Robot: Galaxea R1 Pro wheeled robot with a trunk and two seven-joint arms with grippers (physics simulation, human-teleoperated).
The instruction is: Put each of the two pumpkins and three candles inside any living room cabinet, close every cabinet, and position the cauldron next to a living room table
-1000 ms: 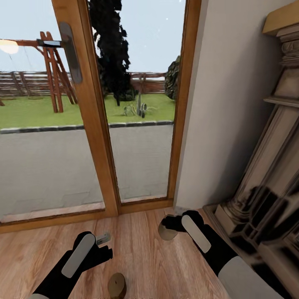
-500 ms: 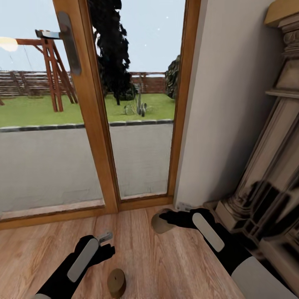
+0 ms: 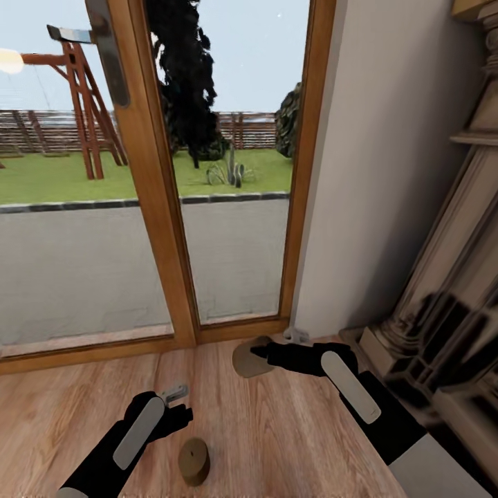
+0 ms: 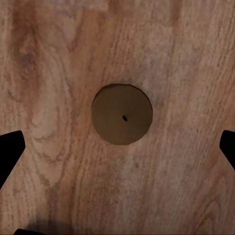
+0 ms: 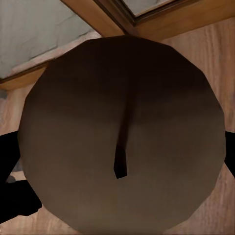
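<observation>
A tall glazed door (image 3: 166,207) with a warm wood frame takes up the head view from nine to twelve o'clock, a pale wall (image 3: 373,173) beside it and a carved stone fireplace surround (image 3: 443,332) at three o'clock. The wood floor (image 3: 277,443) runs across the lower part. At five o'clock the right gripper (image 3: 259,353) is clamped on a candle (image 3: 249,358), lifted off the boards; the right wrist view shows that candle's (image 5: 122,132) round face and dark wick between the black fingers. At seven o'clock the left gripper (image 3: 181,404) hangs with its jaws spread wide, and a second candle (image 3: 194,461) stands upright on the floor at six o'clock, centred below it in the left wrist view (image 4: 122,115).
</observation>
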